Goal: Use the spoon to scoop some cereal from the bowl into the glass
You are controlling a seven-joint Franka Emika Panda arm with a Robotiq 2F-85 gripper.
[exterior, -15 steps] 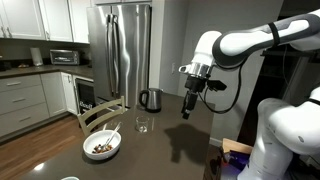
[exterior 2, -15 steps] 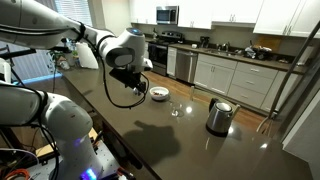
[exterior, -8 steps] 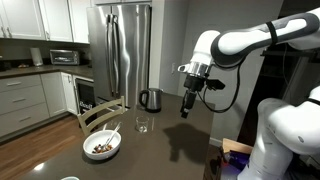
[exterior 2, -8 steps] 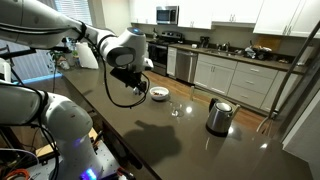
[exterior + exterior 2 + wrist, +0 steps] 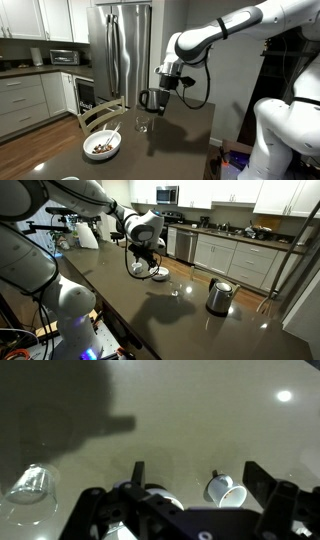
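Gripper (image 5: 160, 104) open above the table

Jaws spread and empty, it hangs over the dark table (image 5: 185, 140), well away from the one kettle (image 5: 150, 98). Bare tabletop lies wide on its far side. One glass (image 5: 142, 125) stands just below and beside it. One bowl (image 5: 101, 146) of cereal (image 5: 100, 149), with one spoon (image 5: 113, 133) leaning in it, sits farther off near the table's edge.
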